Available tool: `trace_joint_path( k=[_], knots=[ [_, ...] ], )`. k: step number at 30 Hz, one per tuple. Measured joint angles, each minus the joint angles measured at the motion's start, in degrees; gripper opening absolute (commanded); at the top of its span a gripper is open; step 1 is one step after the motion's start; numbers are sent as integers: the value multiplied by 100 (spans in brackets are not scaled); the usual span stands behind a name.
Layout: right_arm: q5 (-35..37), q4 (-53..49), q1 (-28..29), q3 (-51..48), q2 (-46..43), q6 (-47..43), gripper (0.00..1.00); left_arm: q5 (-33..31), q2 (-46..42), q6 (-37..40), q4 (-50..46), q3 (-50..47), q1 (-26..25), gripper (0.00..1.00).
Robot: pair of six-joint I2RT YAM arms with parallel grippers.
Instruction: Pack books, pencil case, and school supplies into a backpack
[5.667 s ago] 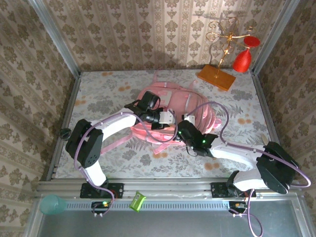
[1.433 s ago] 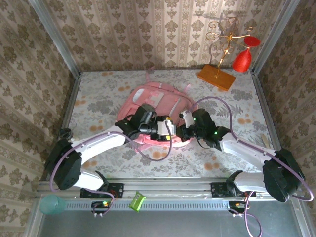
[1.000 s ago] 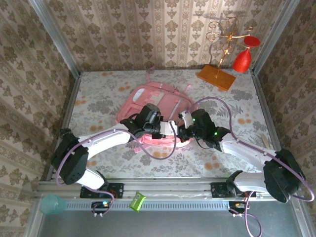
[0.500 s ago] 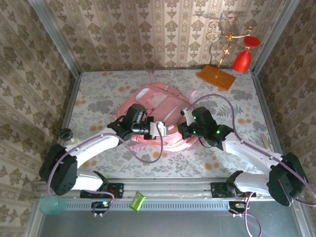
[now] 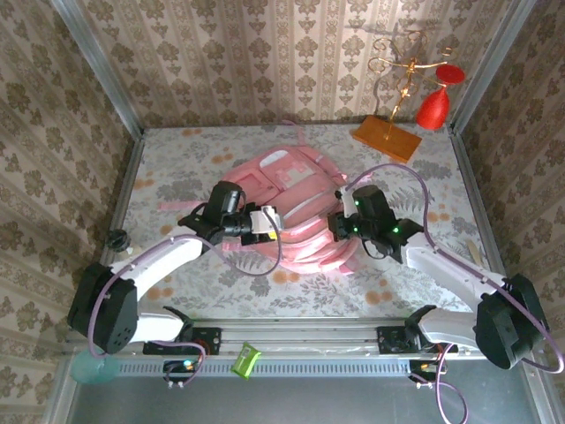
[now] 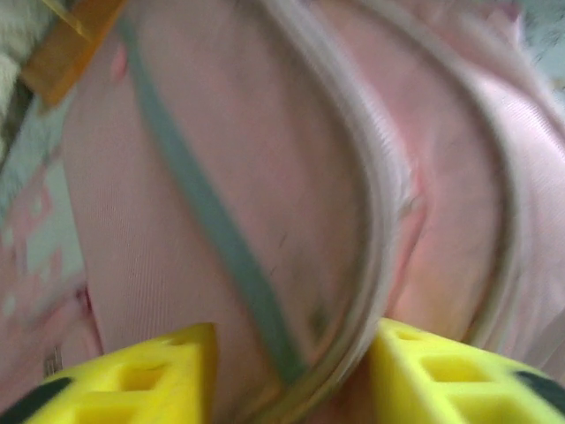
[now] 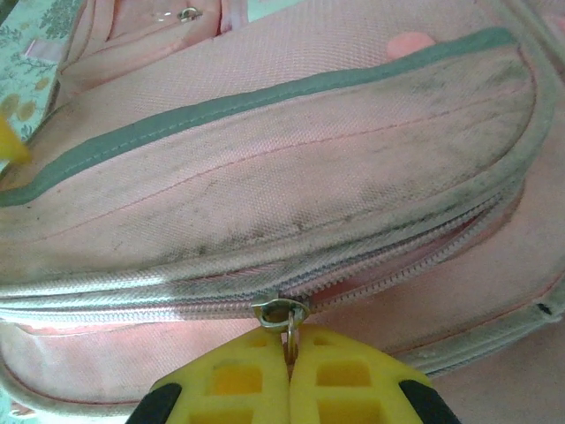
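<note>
Left hand opened (backpack: grimy pink weave).

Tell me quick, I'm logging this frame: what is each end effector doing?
Left end effector: open, by the backpack.
Right end effector: shut on the zipper pull.

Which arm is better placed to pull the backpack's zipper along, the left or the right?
Right. The right pincer is shut on the zipper pull of the backpack, so it probably needs only to draw it along the track. The left pincer stands open, with pink fabric between its fingers.
</note>
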Motion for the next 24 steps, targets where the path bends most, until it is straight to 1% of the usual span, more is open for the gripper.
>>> trace_joint_path(
  k=[2, 6, 10, 13, 18, 20, 21, 22, 23, 24],
  knots=[
    [-63, 94, 83, -74, -22, 138, 0, -229, -9, -264, -122, 20, -177, 68],
    [-87, 352, 337, -83, -22, 345, 0, -485, -136, -774, -236, 109, -658, 75],
    [-155, 492, 540, -85, -22, 498, 0, -780, -219, -1318, -238, 387, -1075, 75],
    [-229, 531, 638, -85, -22, 557, 0, -1067, -107, -1604, -225, 651, -1327, 70],
    [-238, 595, 664, -173, -74, 640, 0, -1377, 503, -1749, -267, 1134, -1574, 58],
    [-236, 595, 667, -186, -116, 643, 0, -1451, 752, -1738, -356, 1259, -1591, 48],
    [-236, 592, 667, -188, -131, 643, 0, -1475, 833, -1716, -376, 1281, -1589, 42],
    [-234, 590, 667, -188, -146, 640, 0, -1491, 903, -1687, -415, 1300, -1587, 30],
    [-229, 573, 667, -190, -151, 636, 0, -1456, 955, -1637, -468, 1325, -1565, 16],
    [-221, 544, 667, -195, -153, 625, 0, -1423, 968, -1606, -518, 1333, -1567, 5]
  ],
)
